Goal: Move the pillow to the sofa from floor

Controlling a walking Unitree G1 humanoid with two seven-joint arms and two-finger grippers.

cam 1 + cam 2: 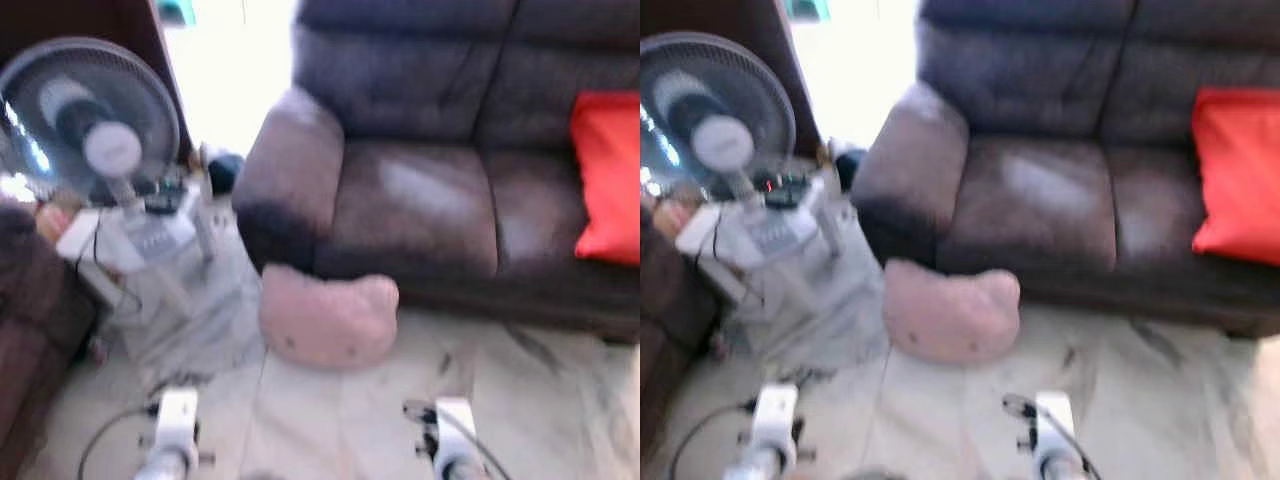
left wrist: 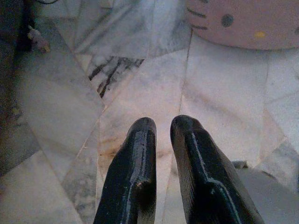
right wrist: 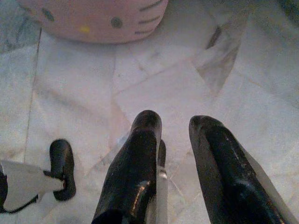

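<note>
A pink cat-face pillow (image 1: 328, 318) lies on the pale marble floor, against the foot of the dark brown sofa (image 1: 420, 200) by its left armrest. Both white arms reach forward low in the head views, short of the pillow. In the left wrist view my left gripper (image 2: 163, 123) hovers over bare floor, its fingers slightly apart and holding nothing, with the pillow (image 2: 243, 23) ahead. My right gripper (image 3: 176, 122) is also open and holds nothing above the floor, the pillow (image 3: 93, 18) ahead of it.
A red cushion (image 1: 608, 180) rests on the sofa's right seat. A standing fan (image 1: 90, 120) with boxes and cables around its base stands to the left of the pillow. Dark brown furniture (image 1: 30, 300) lines the left edge.
</note>
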